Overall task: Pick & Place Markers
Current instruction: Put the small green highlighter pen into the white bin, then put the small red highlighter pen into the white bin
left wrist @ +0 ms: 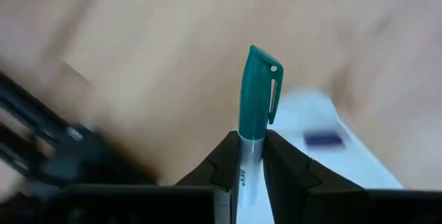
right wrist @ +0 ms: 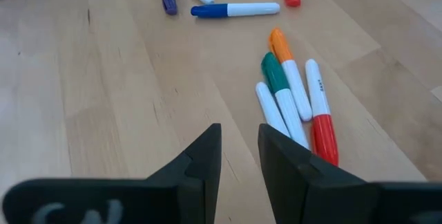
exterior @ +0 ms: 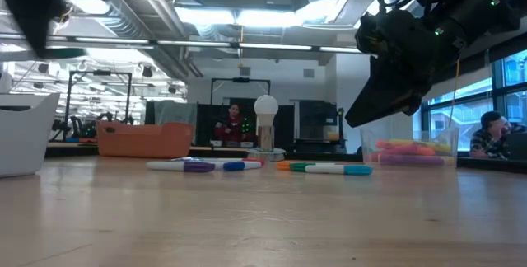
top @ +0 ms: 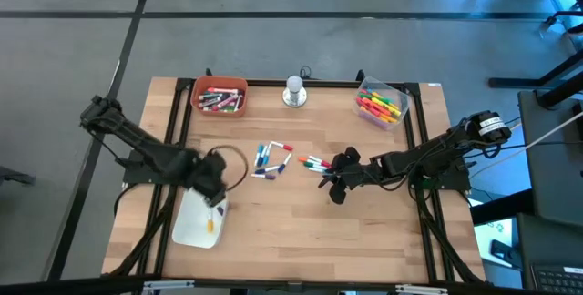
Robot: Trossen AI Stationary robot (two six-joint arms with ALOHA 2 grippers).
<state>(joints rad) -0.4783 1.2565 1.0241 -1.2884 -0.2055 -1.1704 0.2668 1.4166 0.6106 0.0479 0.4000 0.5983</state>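
Right now the left gripper (left wrist: 252, 165) pinches a teal-capped marker (left wrist: 257, 99) over the white bin (top: 196, 222), the right gripper (right wrist: 239, 148) hovers slightly parted above loose markers (top: 273, 160) mid-table, orange bin (top: 219, 95) and clear bin (top: 381, 104) beyond.

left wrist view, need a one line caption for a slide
Left gripper shut on a teal-capped marker, held above the wooden table and a white bin.
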